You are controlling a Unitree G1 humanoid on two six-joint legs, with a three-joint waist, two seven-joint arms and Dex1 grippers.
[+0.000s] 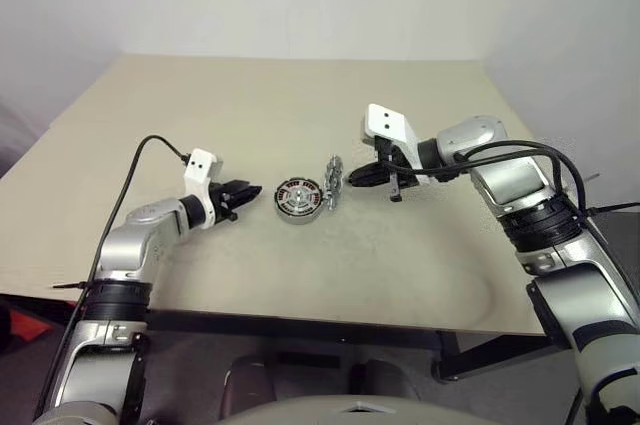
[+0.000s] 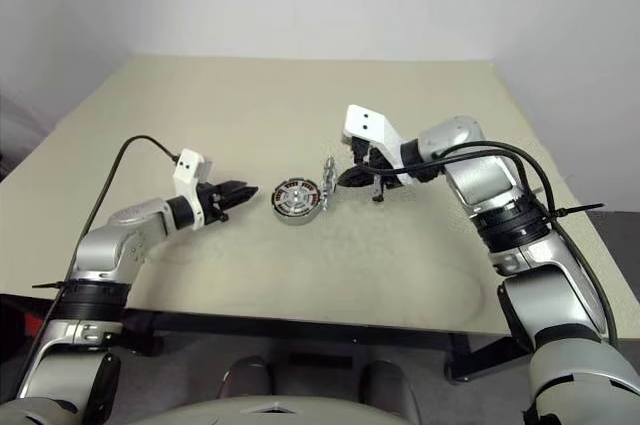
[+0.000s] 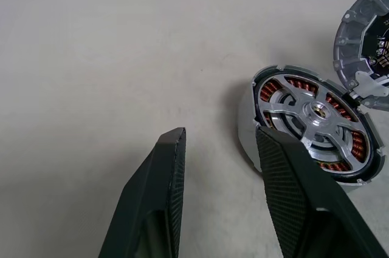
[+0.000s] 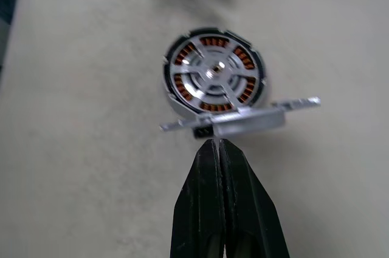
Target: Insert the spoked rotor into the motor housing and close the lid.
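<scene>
The motor housing (image 1: 298, 198) sits mid-table, copper windings showing around its wall (image 3: 246, 124). The spoked rotor (image 3: 316, 112) lies inside it, its silver spokes and hub facing up. The lid (image 1: 333, 183) stands on edge at the housing's right side, seen edge-on in the right wrist view (image 4: 243, 121). My right gripper (image 1: 352, 180) is shut with nothing between its fingers, its tip right behind the lid; I cannot tell whether it touches. My left gripper (image 1: 250, 193) is open just left of the housing, one finger (image 3: 285, 185) close beside the housing's wall.
The beige table (image 1: 300, 95) stretches wide behind and to both sides of the parts. Its front edge (image 1: 300, 317) runs close below my arms. A black cable (image 1: 140, 160) loops over my left arm.
</scene>
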